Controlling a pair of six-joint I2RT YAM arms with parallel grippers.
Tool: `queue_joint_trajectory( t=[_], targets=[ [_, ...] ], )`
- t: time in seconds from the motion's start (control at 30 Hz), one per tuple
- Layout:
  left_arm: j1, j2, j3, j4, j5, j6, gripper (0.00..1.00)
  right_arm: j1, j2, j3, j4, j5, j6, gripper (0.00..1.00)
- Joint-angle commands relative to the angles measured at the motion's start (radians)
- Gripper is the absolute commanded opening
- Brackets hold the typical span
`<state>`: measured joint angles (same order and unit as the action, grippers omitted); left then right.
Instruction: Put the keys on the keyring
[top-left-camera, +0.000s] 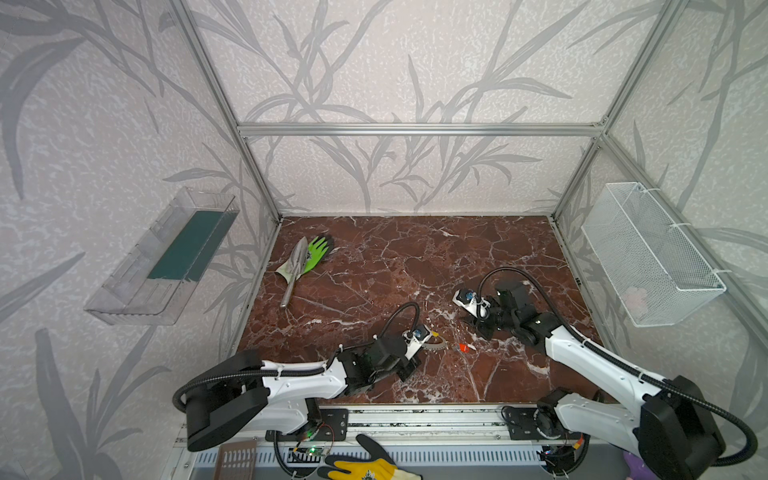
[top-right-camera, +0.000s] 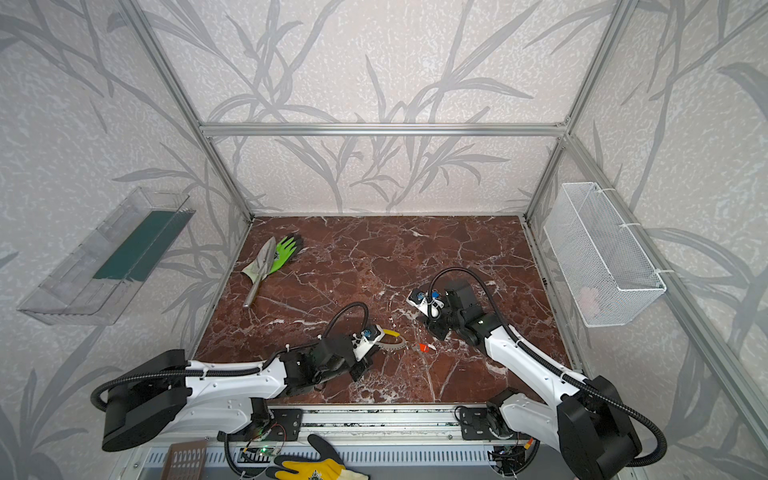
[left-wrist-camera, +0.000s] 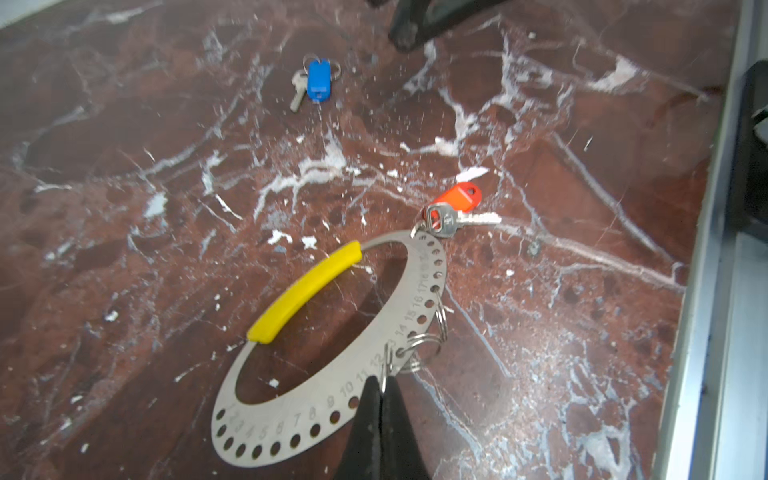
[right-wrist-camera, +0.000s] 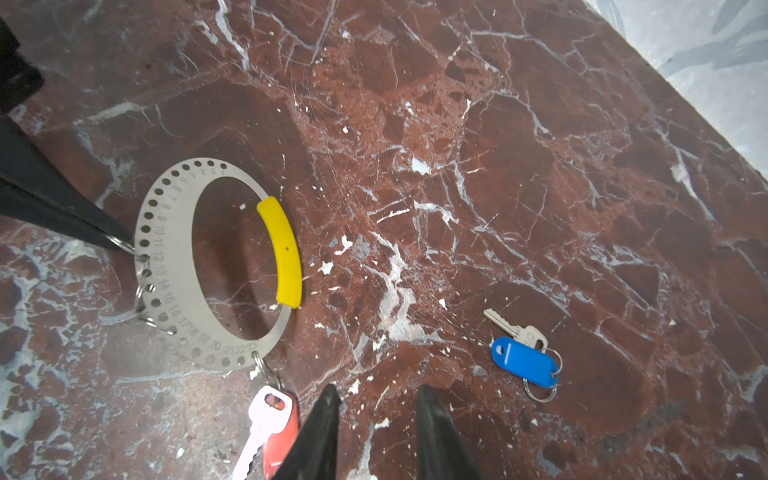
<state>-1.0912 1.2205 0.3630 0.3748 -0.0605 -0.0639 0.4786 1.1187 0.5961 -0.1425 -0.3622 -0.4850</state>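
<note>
Where left tool (left-wrist-camera: 381, 384) pinches keyring (left-wrist-camera: 270, 415) edge, marble (left-wrist-camera: 540, 353) spreads.

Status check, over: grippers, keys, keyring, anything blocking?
Left gripper shut on keyring, at an edge loop. Right gripper open, empty. Red-tagged key hangs on keyring; blue-tagged key loose on table. Nothing blocks it.

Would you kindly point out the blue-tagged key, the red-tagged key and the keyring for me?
blue-tagged key (right-wrist-camera: 524, 365), right wrist view, middle of its blue tag.
red-tagged key (left-wrist-camera: 457, 196), left wrist view, middle of its orange tag.
keyring (left-wrist-camera: 305, 291), left wrist view, middle of its yellow arc.
</note>
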Motion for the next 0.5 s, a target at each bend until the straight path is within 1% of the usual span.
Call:
queue_joint_trajectory(
  t=[0.0, 0.17, 0.27, 0.37, 0.47],
  targets=[
    [0.004, -0.053, 0.014, 0.103, -0.024, 0.084, 0.0, -0.005, -0.038, -0.002, 0.084, -0.089, 0.051, 0.33],
    [0.021, -0.079, 0.077, 0.107, -0.013, 0.176, 0.0, -0.005, -0.057, 0.004, 0.15, -0.22, 0.095, 0.34],
    [0.051, -0.089, 0.104, 0.142, 0.018, 0.206, 0.0, -0.005, -0.074, 0.015, 0.149, -0.265, 0.112, 0.36],
    [0.095, -0.103, 0.135, 0.171, 0.098, 0.2, 0.0, -0.005, -0.102, 0.017, 0.147, -0.299, 0.123, 0.36],
    [0.143, -0.115, 0.169, 0.2, 0.221, 0.175, 0.0, -0.005, -0.136, 0.016, 0.144, -0.298, 0.124, 0.36]
  ],
)
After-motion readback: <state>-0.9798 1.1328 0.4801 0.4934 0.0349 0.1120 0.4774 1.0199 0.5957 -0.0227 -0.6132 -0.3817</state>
